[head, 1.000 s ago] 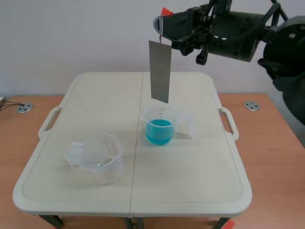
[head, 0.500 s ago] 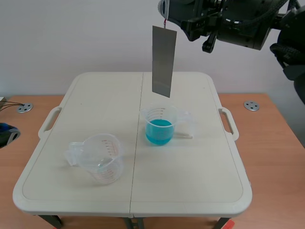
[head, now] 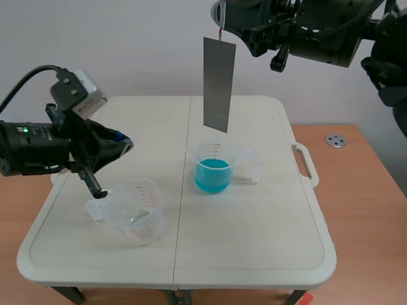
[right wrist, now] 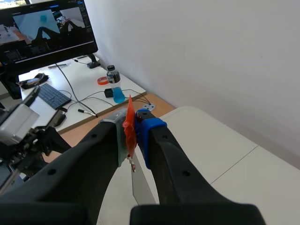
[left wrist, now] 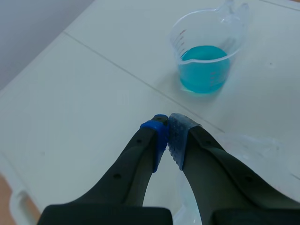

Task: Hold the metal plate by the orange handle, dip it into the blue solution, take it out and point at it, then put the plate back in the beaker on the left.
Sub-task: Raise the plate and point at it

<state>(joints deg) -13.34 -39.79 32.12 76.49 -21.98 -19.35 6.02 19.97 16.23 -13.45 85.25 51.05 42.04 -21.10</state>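
- A plain white wall point(head: 127, 51) stands behind a wooden desk point(head: 362, 203), which carries a cream folding tabletop point(head: 254, 222) with a seam running from 12 to 6 o'clock and a carry handle on each side.
- A round metal fitting point(head: 335, 140) sits on the wood off the tabletop's 3 o'clock edge.
- The right wrist view shows a side desk further off in the room, with a lit monitor point(right wrist: 47, 23), a keyboard point(right wrist: 49, 96) and a small bottle point(right wrist: 114, 86) with blue liquid in its lower part.
- The beaker of blue solution point(head: 212, 168) stands just off the tabletop's centre toward 2 o'clock. It is clear plastic, filled to about the middle, with its handle toward 3 o'clock.
- The clear beaker point(head: 133, 211) stands at 8 o'clock from the blue one, well apart from it. It has red markings, its bottom shows through the wall, and its handle points to 9 o'clock.
- The right tool point(head: 219, 13), raised high, is clamped on the orange handle point(right wrist: 129, 119), which is pinched between its pads.
- The metal plate point(head: 219, 84) hangs from that handle, nearly upright. It is at 12 o'clock over the blue solution, with its lower edge above the rim and out of the liquid.
- The left tool point(head: 127, 146) has its fingers pressed together on nothing. It hovers at 11 o'clock from the clear beaker, its tips aimed toward the blue solution.
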